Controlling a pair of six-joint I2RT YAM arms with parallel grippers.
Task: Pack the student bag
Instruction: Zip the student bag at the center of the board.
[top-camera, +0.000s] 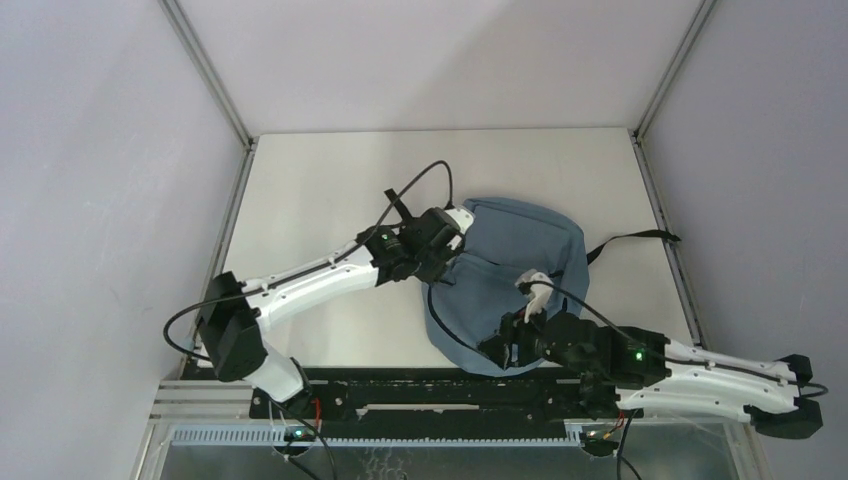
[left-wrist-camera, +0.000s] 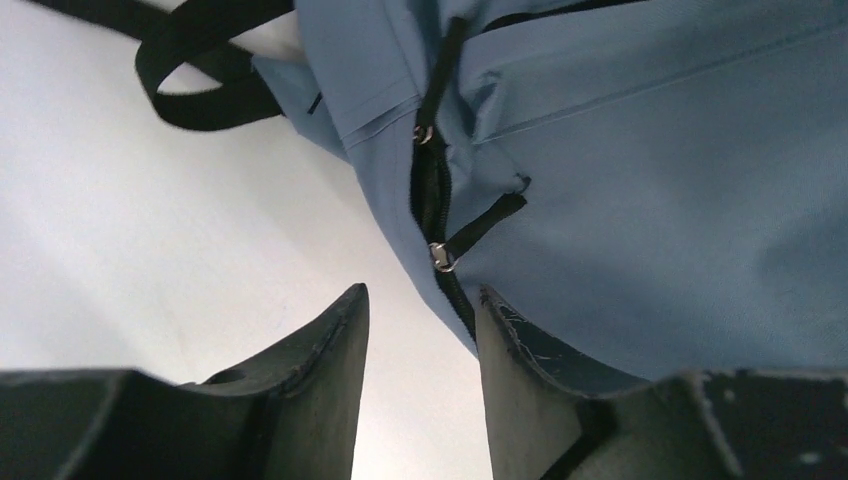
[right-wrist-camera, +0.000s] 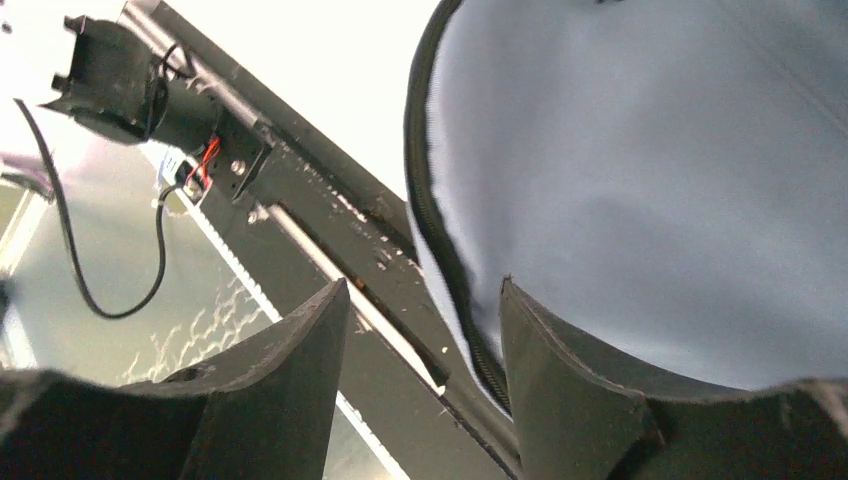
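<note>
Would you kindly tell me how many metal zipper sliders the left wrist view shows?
2. The upper slider sits high on the student bag zipper; the lower slider, with a black pull strap, lies nearer the camera. Others may be hidden.

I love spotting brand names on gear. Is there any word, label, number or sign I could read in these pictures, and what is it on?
No readable text anywhere.
Bag: plain blue fabric with a black zipper, no logo or tag showing.
Left arm and right arm: only small green lights, no lettering.
Rail: white scuffs, not writing.
</note>
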